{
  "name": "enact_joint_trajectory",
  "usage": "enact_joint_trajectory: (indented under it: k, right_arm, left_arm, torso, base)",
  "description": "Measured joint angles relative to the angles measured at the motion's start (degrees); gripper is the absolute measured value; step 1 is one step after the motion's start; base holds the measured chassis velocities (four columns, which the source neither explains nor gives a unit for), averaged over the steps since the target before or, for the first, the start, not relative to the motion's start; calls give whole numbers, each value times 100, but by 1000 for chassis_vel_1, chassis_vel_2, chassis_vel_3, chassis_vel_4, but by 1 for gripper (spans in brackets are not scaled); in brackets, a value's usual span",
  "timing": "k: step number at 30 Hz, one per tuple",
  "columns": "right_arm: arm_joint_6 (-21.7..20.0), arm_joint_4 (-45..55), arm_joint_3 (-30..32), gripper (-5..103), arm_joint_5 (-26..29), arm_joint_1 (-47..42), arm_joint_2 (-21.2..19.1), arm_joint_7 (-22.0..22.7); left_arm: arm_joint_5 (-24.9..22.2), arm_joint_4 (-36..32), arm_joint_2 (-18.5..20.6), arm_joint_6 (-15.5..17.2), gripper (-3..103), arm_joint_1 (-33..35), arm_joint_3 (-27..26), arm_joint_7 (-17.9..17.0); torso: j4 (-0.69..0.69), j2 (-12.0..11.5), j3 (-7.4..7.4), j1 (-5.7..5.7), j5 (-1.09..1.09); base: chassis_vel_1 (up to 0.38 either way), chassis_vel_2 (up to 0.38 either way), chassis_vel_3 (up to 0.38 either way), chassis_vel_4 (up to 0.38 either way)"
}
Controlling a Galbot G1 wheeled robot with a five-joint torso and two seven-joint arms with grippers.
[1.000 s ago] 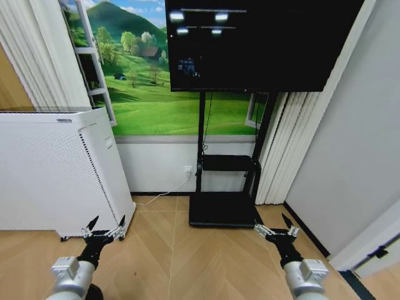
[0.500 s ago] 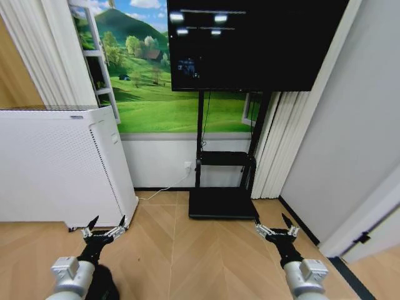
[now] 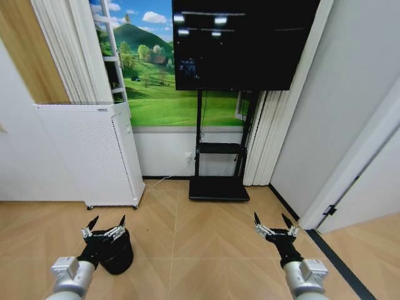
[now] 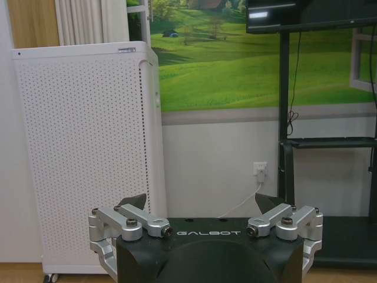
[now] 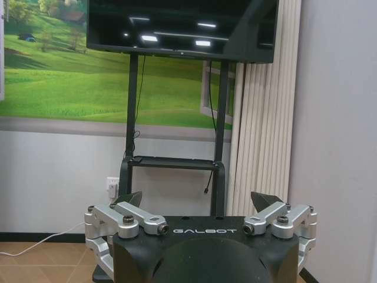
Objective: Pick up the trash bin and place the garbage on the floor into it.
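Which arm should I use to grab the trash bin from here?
Left, probably. In the head view the trash bin sits on the floor right at the left gripper, whose fingers are spread open. The right gripper, also open, hovers over bare floor well off to the other side.

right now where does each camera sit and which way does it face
Head: high, looking forward and down at the trash bin; shows open left end effector and right end effector.
Left wrist: faces the white cabinet.
Right wrist: faces the TV stand.
Shared: the wall mural.
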Motion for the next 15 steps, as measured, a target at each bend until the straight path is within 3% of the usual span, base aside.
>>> enact_joint_trajectory:
  k: [15]
  right_arm:
    - [0,0,0,100,0,0,0,0]
  left_arm:
    - [0,1,0,0,100,-1,-2,-3]
  torso:
    - [-1,-5,-3,-1,-2]
  base:
    - [362,-354,-353,353]
